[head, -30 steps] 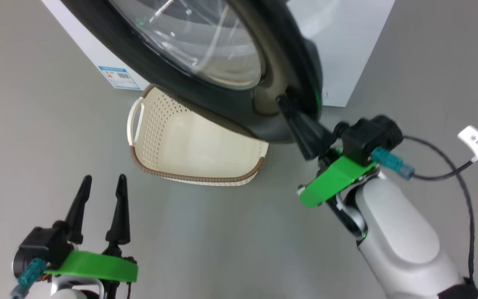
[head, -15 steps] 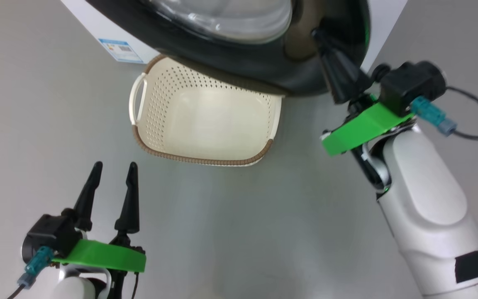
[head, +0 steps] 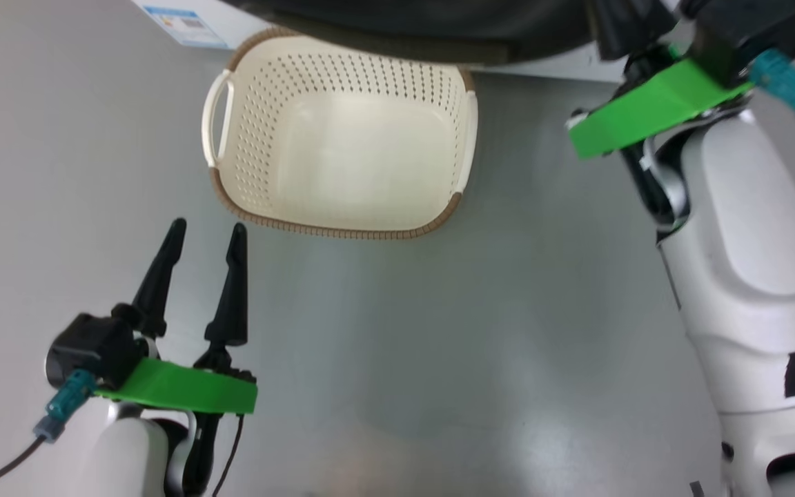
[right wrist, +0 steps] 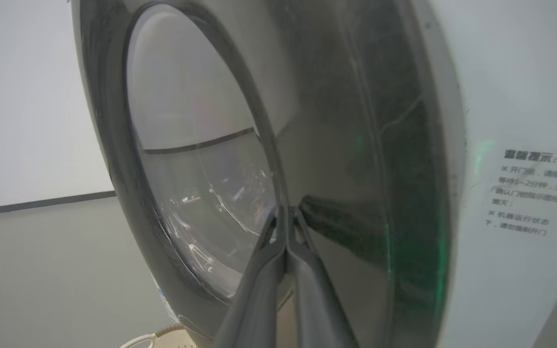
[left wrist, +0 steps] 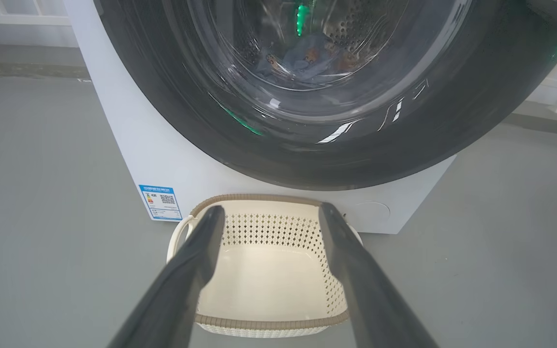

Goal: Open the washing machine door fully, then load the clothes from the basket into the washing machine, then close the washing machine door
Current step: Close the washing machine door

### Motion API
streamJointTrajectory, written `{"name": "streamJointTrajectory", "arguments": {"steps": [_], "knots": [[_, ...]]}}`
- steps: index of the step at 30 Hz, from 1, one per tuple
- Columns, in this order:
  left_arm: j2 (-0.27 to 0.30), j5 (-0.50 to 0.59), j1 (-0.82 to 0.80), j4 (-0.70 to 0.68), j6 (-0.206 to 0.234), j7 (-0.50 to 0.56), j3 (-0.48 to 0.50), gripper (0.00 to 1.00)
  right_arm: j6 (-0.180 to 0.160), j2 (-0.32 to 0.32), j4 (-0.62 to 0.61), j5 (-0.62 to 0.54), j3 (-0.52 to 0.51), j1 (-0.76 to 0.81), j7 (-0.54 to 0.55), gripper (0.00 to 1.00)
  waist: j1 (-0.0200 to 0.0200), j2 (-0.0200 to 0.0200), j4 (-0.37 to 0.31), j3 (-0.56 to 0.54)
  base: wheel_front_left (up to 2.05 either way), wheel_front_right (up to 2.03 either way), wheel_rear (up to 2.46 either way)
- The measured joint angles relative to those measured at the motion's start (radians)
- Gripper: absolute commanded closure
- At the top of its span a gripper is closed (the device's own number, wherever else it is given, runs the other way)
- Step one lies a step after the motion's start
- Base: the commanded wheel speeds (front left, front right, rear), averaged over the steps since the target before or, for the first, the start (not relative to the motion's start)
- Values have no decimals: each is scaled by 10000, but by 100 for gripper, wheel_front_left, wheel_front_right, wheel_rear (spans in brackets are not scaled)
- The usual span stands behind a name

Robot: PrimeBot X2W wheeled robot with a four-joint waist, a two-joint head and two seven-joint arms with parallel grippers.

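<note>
Right tool (right wrist: 285,211) pressed together, holding nothing, tips against the door (right wrist: 356,121) face just beside its glass. Door looks heavy, rigid, glossy-slick and hinged; best pushed flat on the black rim, not the glass. Left tool (head: 208,225) spread, empty, below door. Clothes (left wrist: 307,58) behind door, in drum. Basket (head: 342,233) under door, empty.

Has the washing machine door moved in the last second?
Yes. The door swung in toward the washing machine: it overhung the basket before, which now lies nearly uncovered.

Glossy door (left wrist: 162,101) (glass window (left wrist: 307,53)); matt, seemingly plastic basket (head: 370,76).
</note>
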Motion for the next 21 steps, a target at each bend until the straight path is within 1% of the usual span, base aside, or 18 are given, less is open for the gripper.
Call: {"name": "streamJointTrajectory", "arguments": {"steps": [5, 9, 18, 21], "knots": [[-4, -71, -290, -33, -2, 0, -63, 0, -2, -2, 35, -313, -454, -470, 0, 100, 0, 0, 63, 381, 0, 0, 0], [-2, -173, -436, -56, 0, 0, -113, 0, -2, 8, 136, -416, -631, -876, 0, 100, 0, 0, 88, 613, 0, 0, 0], [-2, -178, -516, -121, -2, 0, -257, 0, 0, -12, 449, -418, -794, -1901, -2, 100, 1, 0, 52, 955, 0, 0, 0], [-2, -230, -635, -140, -2, 0, -288, 0, 86, 15, 539, -433, -784, -2040, -15, 100, 0, 0, 44, 1035, 0, 0, 0]]}}
